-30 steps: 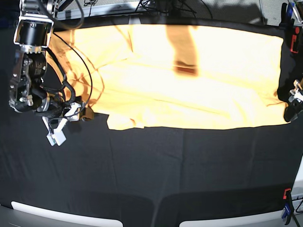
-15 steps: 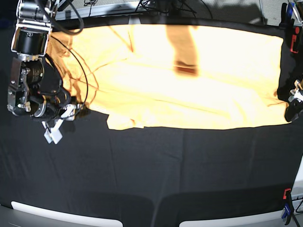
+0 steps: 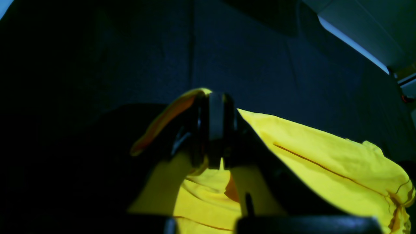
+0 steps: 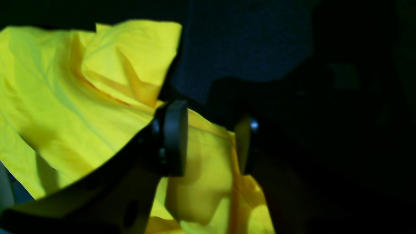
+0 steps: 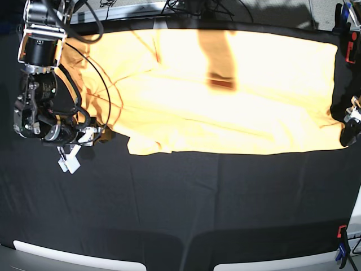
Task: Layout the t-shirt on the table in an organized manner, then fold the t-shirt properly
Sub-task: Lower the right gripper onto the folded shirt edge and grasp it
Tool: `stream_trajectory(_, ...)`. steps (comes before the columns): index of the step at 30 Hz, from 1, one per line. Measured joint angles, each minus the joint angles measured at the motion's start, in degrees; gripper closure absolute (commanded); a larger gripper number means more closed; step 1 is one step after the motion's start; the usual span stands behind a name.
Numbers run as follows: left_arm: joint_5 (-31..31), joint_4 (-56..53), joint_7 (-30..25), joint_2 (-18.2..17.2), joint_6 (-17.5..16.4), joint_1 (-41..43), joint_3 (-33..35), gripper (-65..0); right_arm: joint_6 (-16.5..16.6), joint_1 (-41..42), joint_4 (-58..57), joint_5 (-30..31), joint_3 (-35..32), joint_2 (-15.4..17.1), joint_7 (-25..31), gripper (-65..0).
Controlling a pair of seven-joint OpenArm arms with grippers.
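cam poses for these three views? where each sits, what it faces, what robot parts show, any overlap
Base: high, looking down on the table and the spread t-shirt; right arm at image left, left gripper at the right edge.
Left wrist: behind the left gripper, facing along its jaws, shut on the t-shirt.
Right wrist: behind the right gripper, jaws apart astride a t-shirt edge.
Shared: all three show the shirt on black cloth; each wrist view covers one shirt end seen from base.

Robot lab bench: black-draped table (image 5: 180, 214), edge clamps (image 5: 342, 247), loose cables (image 5: 169, 5).
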Motion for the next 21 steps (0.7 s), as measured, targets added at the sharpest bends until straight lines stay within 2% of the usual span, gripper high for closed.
stream_trajectory(2, 0.0, 0.0, 0.0, 0.0, 0.0, 0.0, 0.0, 0.0, 0.0, 0.0, 0.0, 0.0, 0.0, -0.1, 0.0, -11.4)
stream_trajectory(4, 0.0, 0.0, 0.0, 0.0, 0.0, 0.0, 0.0, 0.0, 0.0, 0.0, 0.0, 0.0, 0.0, 0.0, 0.0, -2.0)
stream_trajectory(5, 0.0, 0.0, 0.0, 0.0, 0.0, 0.0, 0.0, 0.0, 0.0, 0.0, 0.0, 0.0, 0.0, 0.0, 0.0, 0.0)
stream_trajectory(10, 0.0, 0.0, 0.0, 0.0, 0.0, 0.0, 0.0, 0.0, 2.0, 0.3, 0.0, 0.0, 0.1, 0.0, 0.0, 0.0)
stream_trajectory(12, 0.0, 0.0, 0.0, 0.0, 0.0, 0.0, 0.0, 0.0, 2.2, 0.9, 0.0, 0.1, 0.2, 0.4, -0.1, -10.2)
stream_trajectory(15, 0.0, 0.0, 0.0, 0.0, 0.0, 0.0, 0.0, 0.0, 2.6, 1.4, 0.1, 0.4, 0.2, 2.3, -0.4, -32.0)
stream_trajectory(16, 0.0, 0.0, 0.0, 0.0, 0.0, 0.0, 0.0, 0.0, 2.6, 1.3, 0.1, 0.3, 0.2, 3.1, -0.4, -35.7)
stream_trajectory(19, 0.0, 0.0, 0.0, 0.0, 0.0, 0.0, 0.0, 0.0, 2.6, 0.8, 0.1, -0.7, 0.3, 4.7, -0.5, -36.5)
stream_trajectory(21, 0.0, 0.0, 0.0, 0.0, 0.0, 0.0, 0.0, 0.0, 1.0, 0.6, 0.1, -0.7, 0.3, 5.0, -0.5, -36.5)
